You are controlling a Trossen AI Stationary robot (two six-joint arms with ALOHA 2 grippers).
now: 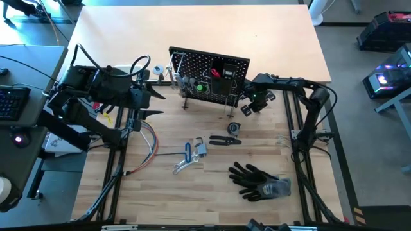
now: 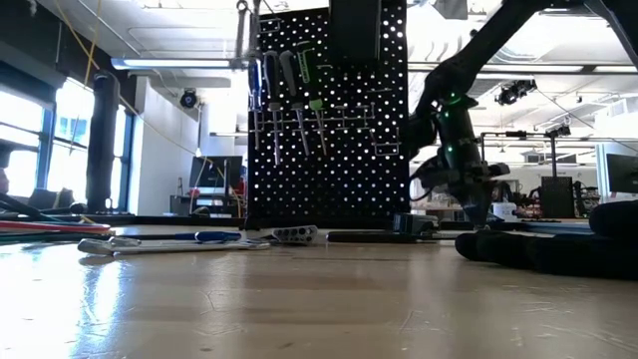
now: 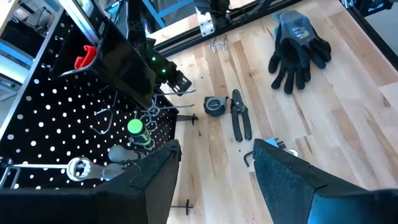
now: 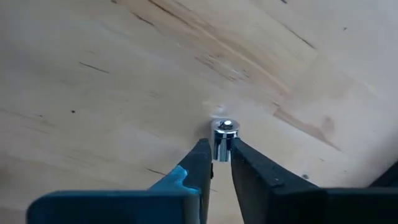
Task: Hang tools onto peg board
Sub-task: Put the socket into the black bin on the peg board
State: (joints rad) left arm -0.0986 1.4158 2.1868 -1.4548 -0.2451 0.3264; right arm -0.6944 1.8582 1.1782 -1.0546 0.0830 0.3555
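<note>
Gloves: a pair of black gloves lies low and right of centre in the high view, nearest the table's front edge.
Loose tools: a blue-handled tool lies across a silver wrench just below the middle of the high view; black pliers lie a little above and to their right, with a small round black tape measure just above the pliers.
Wires: a bundle of coloured wires curves down the table at left of centre.
Right gripper: the right gripper hangs at the right end of the peg board in the high view; its wrist view shows the two fingers closed around a small silver socket-like piece, pinched from both sides over bare wood.
Left gripper: the left gripper waits at the left end of the board, fingers spread apart with nothing between them.
Peg board: the peg board stands upright at upper centre of the high view, a black bin on its front.
Hung tools: drivers hang at the board's upper left in the low view, among them a green-handled driver and a blue-handled one.
</note>
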